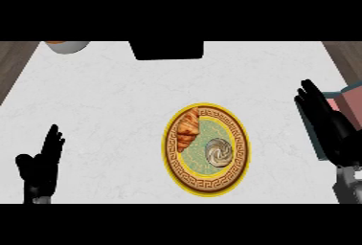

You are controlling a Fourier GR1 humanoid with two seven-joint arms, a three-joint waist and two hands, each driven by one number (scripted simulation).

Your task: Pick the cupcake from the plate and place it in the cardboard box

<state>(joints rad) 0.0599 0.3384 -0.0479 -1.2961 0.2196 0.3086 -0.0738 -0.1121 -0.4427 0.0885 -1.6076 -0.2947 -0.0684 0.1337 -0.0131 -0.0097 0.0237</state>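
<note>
Left hand (41,165): matte black throughout, with slim, tapering fingers and a shorter, rounded thumb lobe set off to one side of the palm; its surface shows no markings. Right hand (326,123): the same uniform black, broader in outline, with blunt rounded fingertips (306,86) above the palm. Below the right hand's heel, a short stretch of grey forearm (348,184) with a smooth, boxy casing joins at the wrist.
</note>
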